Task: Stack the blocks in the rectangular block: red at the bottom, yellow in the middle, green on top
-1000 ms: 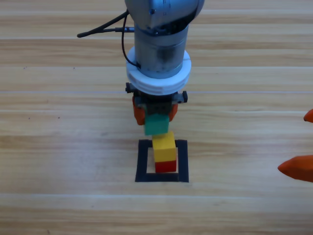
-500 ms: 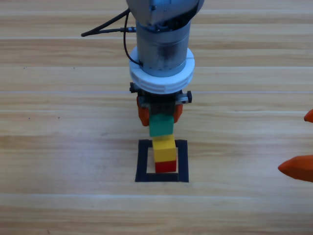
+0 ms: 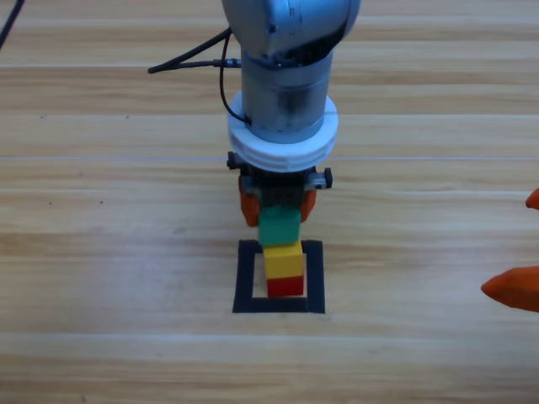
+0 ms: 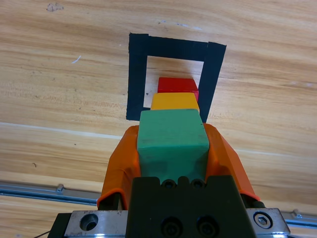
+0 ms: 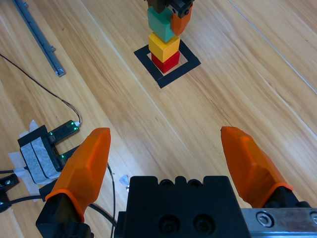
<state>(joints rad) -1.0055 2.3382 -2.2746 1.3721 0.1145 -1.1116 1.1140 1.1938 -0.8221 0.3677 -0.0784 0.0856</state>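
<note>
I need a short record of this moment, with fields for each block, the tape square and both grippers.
red block: on the wood inside the tape square, bottom of stack
yellow block: on the red block
green block: gripped at the yellow block's top; contact cannot be told
left gripper: shut on the green block
right gripper: open, waiting at the right edge

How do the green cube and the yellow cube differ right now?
The green cube is clamped in the left tool; the yellow cube is free of any tool. Yellow rests on the red cube inside the tape square; green sits above yellow, contact unclear. Both look equal in size.
</note>
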